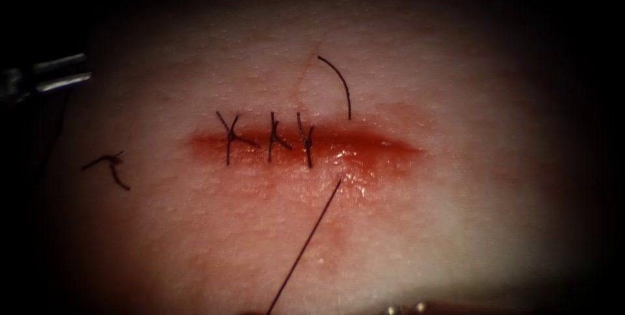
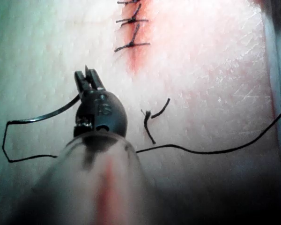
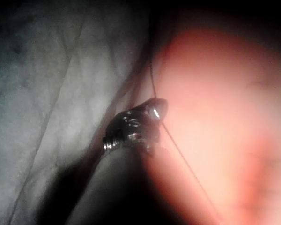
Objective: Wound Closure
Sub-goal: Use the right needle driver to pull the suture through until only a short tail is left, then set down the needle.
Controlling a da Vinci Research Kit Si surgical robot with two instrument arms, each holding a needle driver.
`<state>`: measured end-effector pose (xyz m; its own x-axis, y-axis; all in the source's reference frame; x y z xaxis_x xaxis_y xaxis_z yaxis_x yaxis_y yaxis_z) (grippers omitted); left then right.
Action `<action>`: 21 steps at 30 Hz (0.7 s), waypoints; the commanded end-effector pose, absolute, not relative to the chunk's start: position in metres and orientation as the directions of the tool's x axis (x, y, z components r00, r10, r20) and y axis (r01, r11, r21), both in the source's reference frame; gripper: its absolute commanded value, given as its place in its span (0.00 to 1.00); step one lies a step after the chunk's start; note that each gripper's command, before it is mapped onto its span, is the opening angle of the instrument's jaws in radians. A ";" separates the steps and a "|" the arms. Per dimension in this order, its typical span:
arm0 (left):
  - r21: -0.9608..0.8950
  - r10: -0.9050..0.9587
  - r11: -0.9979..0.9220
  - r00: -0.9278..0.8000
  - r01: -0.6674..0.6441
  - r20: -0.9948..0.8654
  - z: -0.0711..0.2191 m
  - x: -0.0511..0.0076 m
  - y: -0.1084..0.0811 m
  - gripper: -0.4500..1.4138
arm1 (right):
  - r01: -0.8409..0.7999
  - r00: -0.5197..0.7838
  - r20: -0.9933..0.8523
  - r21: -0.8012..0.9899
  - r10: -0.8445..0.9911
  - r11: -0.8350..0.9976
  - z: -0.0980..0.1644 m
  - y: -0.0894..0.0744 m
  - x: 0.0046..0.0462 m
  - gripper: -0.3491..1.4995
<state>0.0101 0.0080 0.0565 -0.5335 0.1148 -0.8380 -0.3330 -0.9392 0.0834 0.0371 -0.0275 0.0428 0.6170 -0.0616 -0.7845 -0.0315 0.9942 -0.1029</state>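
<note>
The tissue (image 1: 456, 224) has a horizontal cut (image 1: 384, 149) with three knotted stitches (image 1: 273, 138) along its left part. To their right the thread (image 1: 306, 243) comes out of the near edge and runs straight to the bottom edge. Its curved tail (image 1: 340, 79) stands above the far edge. My left tool (image 1: 62, 73) waits far left of the cut, jaws slightly apart, holding the needle. The needle, a thicker curved piece, is in its jaws, out of the tissue. My right tool (image 3: 154, 111) is shut where the thread (image 3: 152, 79) bends at its tip.
A cut scrap of thread (image 1: 109, 162) lies on the tissue left of the cut, also close to the left tool (image 2: 149, 123). Red fluid (image 1: 355, 159) pools in the open right part of the cut. Slack thread (image 2: 215, 151) trails across the tissue.
</note>
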 end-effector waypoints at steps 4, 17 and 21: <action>0.085 0.114 -0.939 -0.533 -0.333 -0.839 0.058 0.0097 0.009 0.00 | -0.041 0.607 -0.794 -0.084 -0.042 0.996 0.043 -0.028 0.0382 0.00; 0.094 0.110 -0.936 -0.537 -0.339 -0.837 0.062 0.0093 0.010 0.00 | -0.147 0.523 -0.852 -0.131 -0.036 0.980 0.045 -0.026 0.0359 0.94; 0.106 0.095 -0.940 -0.546 -0.324 -0.832 0.065 0.0094 0.011 0.00 | -0.142 0.513 -0.858 -0.111 -0.023 0.984 0.044 -0.026 0.0335 0.91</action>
